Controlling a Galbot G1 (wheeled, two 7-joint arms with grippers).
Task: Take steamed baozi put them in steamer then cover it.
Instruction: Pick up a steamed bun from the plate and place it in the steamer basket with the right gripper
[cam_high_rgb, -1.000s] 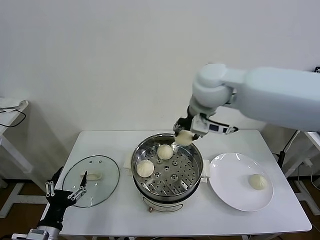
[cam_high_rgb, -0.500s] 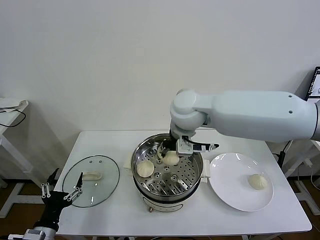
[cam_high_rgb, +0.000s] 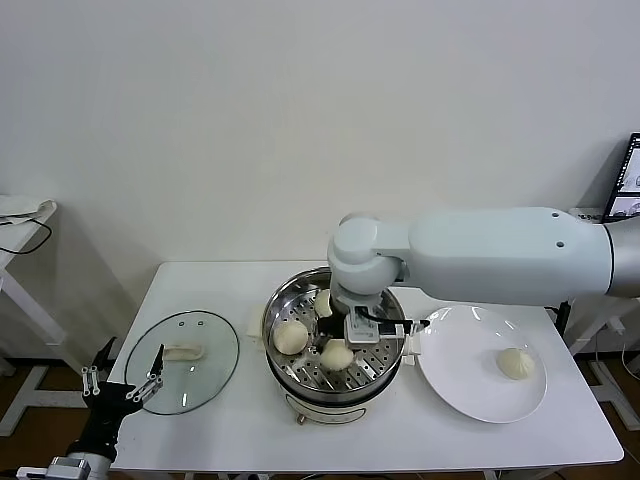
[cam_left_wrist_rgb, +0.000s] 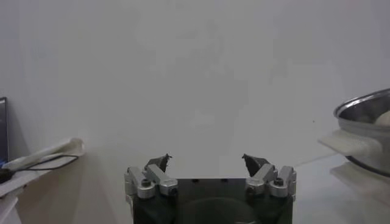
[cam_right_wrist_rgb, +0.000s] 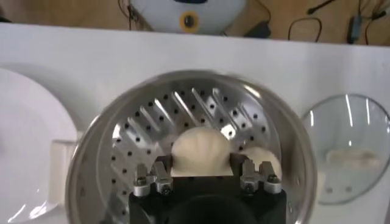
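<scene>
Right hand (cam_high_rgb: 338, 352) lowered into shiny perforated steamer (cam_high_rgb: 372, 352), clamping pleated domed baozi (cam_right_wrist_rgb: 200, 150)

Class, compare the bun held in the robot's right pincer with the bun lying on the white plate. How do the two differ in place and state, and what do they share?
The held bun is down in the steamer, over its perforated tray; the plate bun lies on the white plate beside the steamer.
The held bun is clamped in the right pincer; the plate bun lies free, nothing touching it.
The held bun has other buns close by; the plate bun is alone.
Both are pleated, round and cream-white.
</scene>
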